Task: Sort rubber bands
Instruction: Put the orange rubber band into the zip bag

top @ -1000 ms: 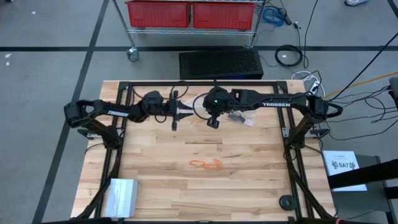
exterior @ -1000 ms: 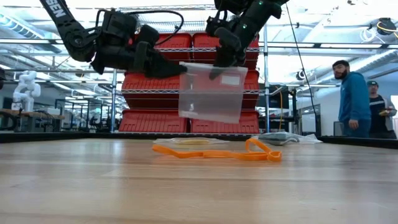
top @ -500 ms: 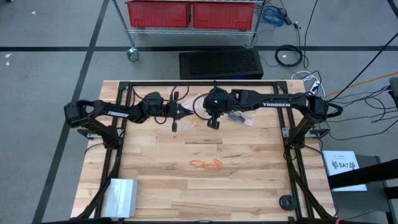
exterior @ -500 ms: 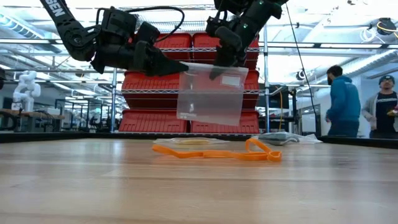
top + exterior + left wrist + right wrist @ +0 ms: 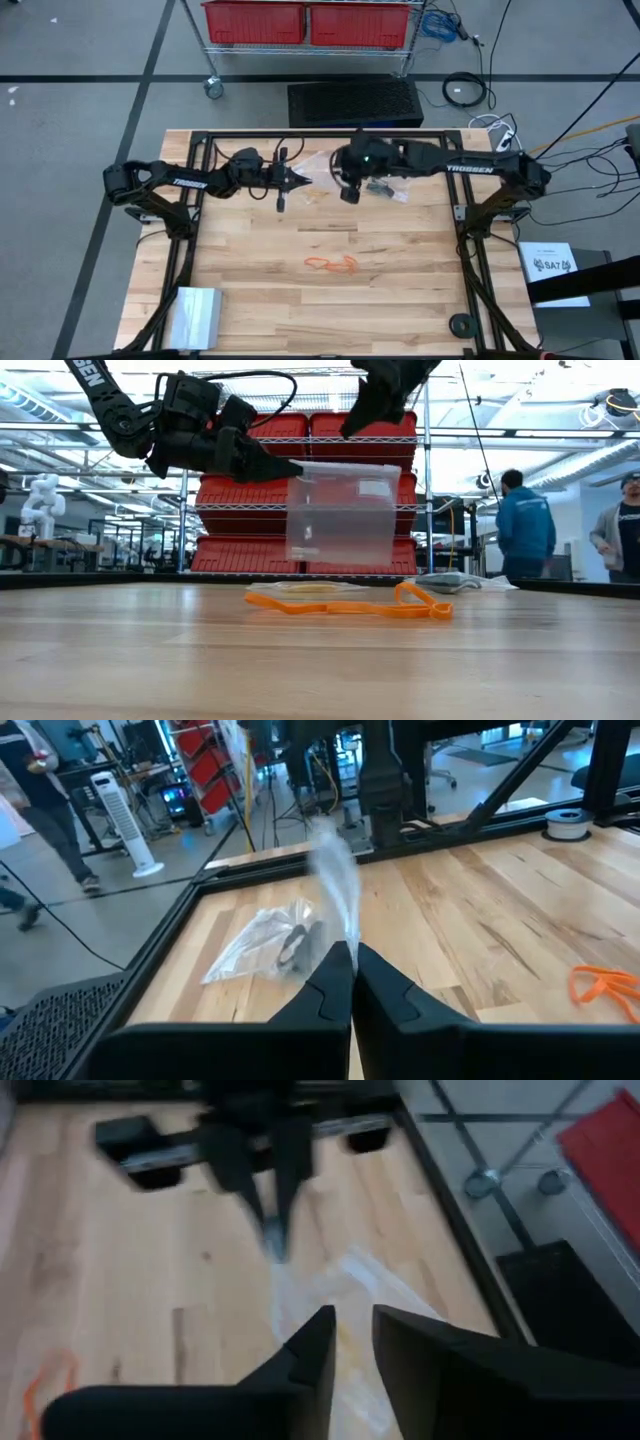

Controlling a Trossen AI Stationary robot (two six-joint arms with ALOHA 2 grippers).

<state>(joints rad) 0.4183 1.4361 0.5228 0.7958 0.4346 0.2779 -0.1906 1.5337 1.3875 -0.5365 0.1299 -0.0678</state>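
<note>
Left gripper: the left gripper (image 5: 285, 466) hangs above the light wooden tabletop (image 5: 330, 310), its fingers pinched onto the top corner of a clear, limp plastic bag (image 5: 342, 515), which hangs free in the air below it.
Right gripper: the right gripper (image 5: 348, 194) is raised just beside the far top edge of the hanging bag; its fingers stand slightly parted, with nothing between them.
Rubber bands: a loose tangle of thin orange rubber bands (image 5: 331, 264) lies flat on the tabletop, well below both grippers and toward the table's near side, touching neither gripper.
Other bags: a second crumpled clear bag with dark contents (image 5: 270, 942) lies on the tabletop beyond the left gripper.
Background: red storage bins (image 5: 300, 492) on a wire shelf; two people (image 5: 525, 530) stand in the room.
</note>
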